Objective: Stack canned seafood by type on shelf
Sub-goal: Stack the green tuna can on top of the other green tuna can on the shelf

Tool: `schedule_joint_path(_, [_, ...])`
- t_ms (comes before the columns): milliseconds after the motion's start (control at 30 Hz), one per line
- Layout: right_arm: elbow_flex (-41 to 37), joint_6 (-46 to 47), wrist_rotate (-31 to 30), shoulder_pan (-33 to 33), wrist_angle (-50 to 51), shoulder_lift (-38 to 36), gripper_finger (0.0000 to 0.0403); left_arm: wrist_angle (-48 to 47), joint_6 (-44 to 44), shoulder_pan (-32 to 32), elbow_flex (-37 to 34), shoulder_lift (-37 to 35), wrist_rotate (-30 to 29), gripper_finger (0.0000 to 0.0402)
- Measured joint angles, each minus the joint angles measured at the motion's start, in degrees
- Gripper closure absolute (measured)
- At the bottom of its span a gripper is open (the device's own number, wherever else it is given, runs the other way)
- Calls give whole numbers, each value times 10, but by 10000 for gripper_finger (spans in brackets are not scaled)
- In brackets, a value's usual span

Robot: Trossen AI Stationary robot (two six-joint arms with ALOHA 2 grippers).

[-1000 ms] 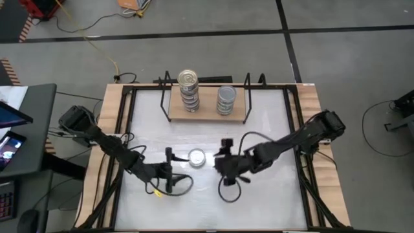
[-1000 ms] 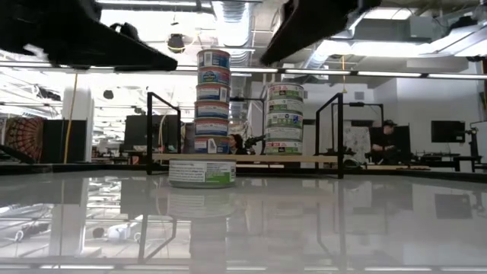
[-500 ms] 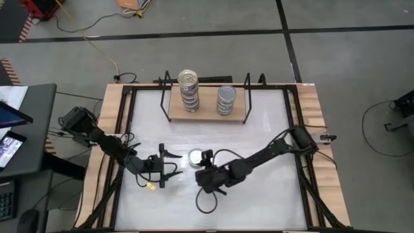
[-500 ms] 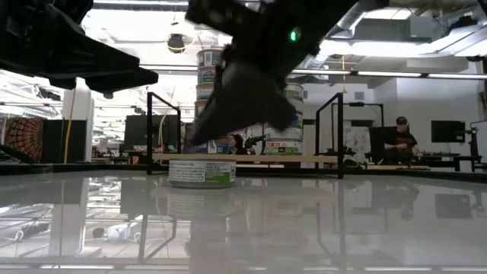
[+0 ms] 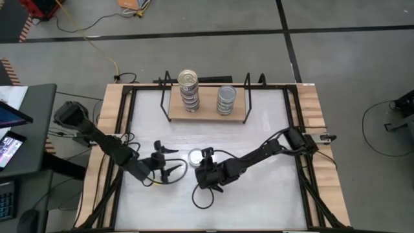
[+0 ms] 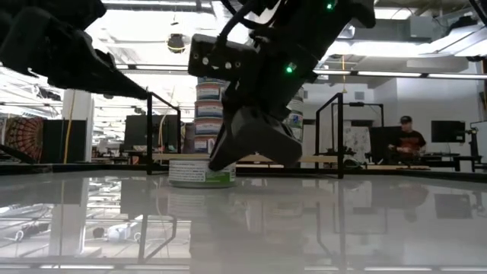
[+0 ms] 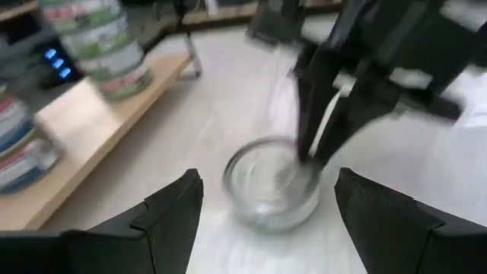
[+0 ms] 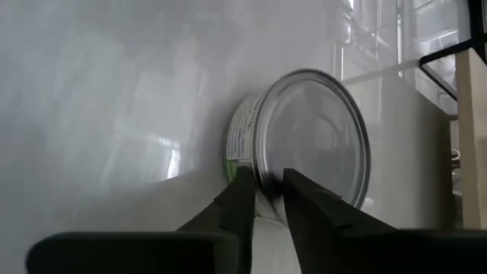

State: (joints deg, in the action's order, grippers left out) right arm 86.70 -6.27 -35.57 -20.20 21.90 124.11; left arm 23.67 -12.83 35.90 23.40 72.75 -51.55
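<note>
Tins [image 5: 196, 157] — one loose, two stacks on shelf [image 5: 207, 114].

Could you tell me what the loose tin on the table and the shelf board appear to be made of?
The loose tin looks like metal with a shiny silver-grey top that mirrors the light, plus a printed paper-like label round its side. The shelf board looks like pale, matt unfinished wood, with thin black wire frames at its ends, probably coated metal.

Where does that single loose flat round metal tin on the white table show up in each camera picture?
High view: tin at table centre.
Low view: left of centre.
Left wrist view: centre.
Right wrist view: centre-right.
Shared landmark: light-wood shelf, behind the tin.
</note>
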Motion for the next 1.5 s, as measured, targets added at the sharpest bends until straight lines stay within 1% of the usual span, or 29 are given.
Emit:
schedule_joint_path(67, [0,-2,1,2,9,0,303,-104,-32,0,27,-8,-14,113])
schedule_joint_path(100, [0,-2,4,5,14,0,308,-139,-46,0,39,-9,-24,113])
schedule_joint_path(200, [0,6,6,8,33,-1,323,-181,-69,1,47,-9,-60,113])
schedule_joint_path(400, [1,30,8,3,73,-3,352,-182,-81,2,38,-9,-69,113])
schedule_joint_path(600, [1,37,15,-7,79,-3,367,-176,-81,2,38,-9,-69,113])
schedule_joint_path(1067, [0,47,23,-34,77,-2,371,-175,-80,2,37,-9,-68,113])
schedule_joint_path(1267, [-3,47,53,-43,85,4,371,-173,-80,2,37,-9,-67,113])
schedule_joint_path(1500, [0,46,40,-37,81,-4,370,-169,-79,2,37,-9,-62,113])
